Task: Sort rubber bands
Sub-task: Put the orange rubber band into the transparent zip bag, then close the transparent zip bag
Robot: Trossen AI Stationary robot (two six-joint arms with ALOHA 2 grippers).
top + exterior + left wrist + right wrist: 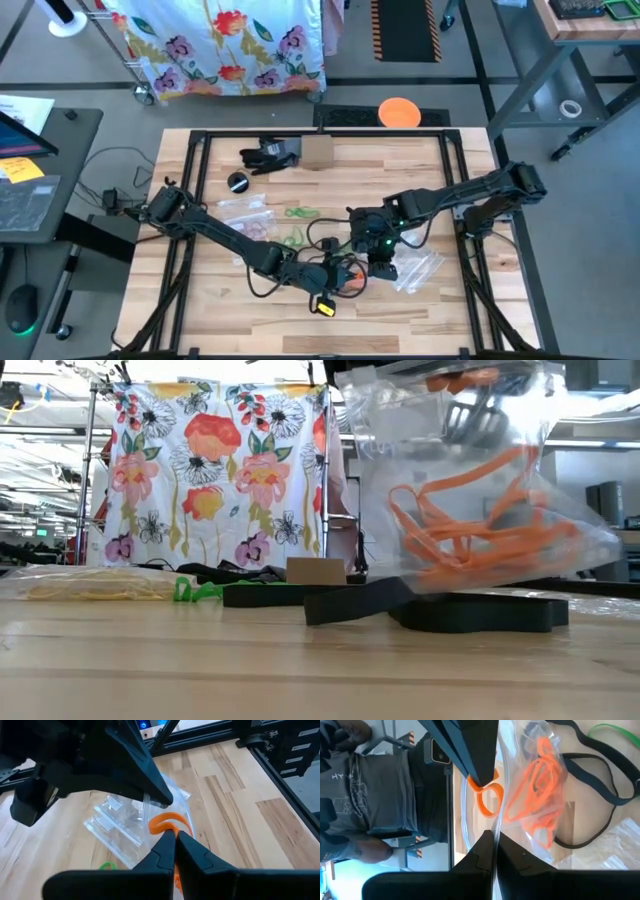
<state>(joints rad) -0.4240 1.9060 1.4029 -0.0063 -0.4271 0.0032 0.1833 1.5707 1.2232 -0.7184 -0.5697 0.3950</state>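
Observation:
A clear zip bag point(540, 785) with several orange rubber bands point(470, 525) inside hangs near the table's middle, and my right gripper point(494, 839) is shut on its edge. My left gripper point(172, 836) is shut on one orange rubber band point(167, 820) right at the bag's mouth. In the high view the two grippers point(350, 270) point(372, 250) meet near the table's front middle. Loose green rubber bands point(300, 212) lie on the wood farther back. My left gripper pinches one orange band's loop point(161, 826) between its two shut fingertips, slanting down from the table's left. The rest of the loop point(489, 802) hangs free beyond the fingertips, at the bag's open edge. My right gripper pinches the clear bag's upper edge point(496, 822) between its shut fingers, slanting down from the table's right. The bag hangs below the fingers with the orange bands gathered in its lower part point(480, 560). Whether its bottom touches the table I cannot tell.
Wide black bands point(440, 610) lie on the table under the bag. Other clear bags point(245, 210) point(418, 265) lie left and right of the grippers; one holds yellow bands point(90, 585). A cardboard box point(317, 150) and black items point(265, 155) sit at the far edge.

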